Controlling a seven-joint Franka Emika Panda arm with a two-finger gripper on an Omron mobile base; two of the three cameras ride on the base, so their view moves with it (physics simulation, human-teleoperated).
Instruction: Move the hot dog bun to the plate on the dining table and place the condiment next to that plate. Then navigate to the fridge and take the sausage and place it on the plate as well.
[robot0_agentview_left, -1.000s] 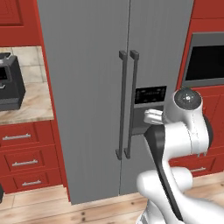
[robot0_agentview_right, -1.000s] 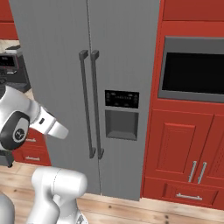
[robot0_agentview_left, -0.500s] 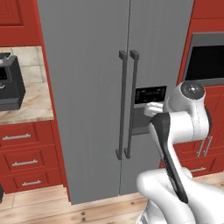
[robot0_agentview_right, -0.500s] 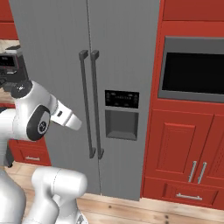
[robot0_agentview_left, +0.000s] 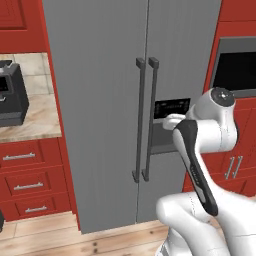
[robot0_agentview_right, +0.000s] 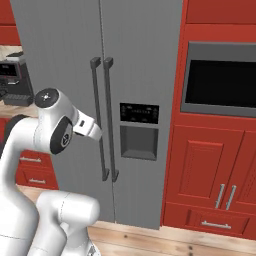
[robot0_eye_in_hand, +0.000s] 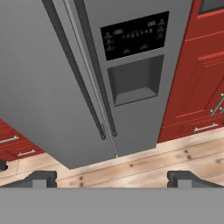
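Since a second ago we see our arm swung up and forward toward the fridge (robot0_agentview_left: 115, 100), its wrist now stretched out in front of the dispenser panel (robot0_agentview_right: 139, 131); the fridge and cupboards stand where they were. At the far left, a black appliance (robot0_agentview_left: 11, 95) sits on a beige counter (robot0_agentview_left: 35, 120) above red drawers (robot0_agentview_left: 27, 185). Next comes the fridge itself, both grey doors closed, with its two long bar handles (robot0_agentview_left: 145, 120) side by side at the middle seam. The dispenser panel is on the right door, just right of the handles. Right of the fridge are red cupboards (robot0_agentview_right: 210, 170) with a dark oven window (robot0_agentview_right: 220, 82) set in above them. In the hand view our gripper (robot0_eye_in_hand: 112, 178) points at the lower fridge doors and the wooden floor (robot0_eye_in_hand: 144, 164), its two fingertips (robot0_eye_in_hand: 41, 178) spread wide apart with nothing between them.
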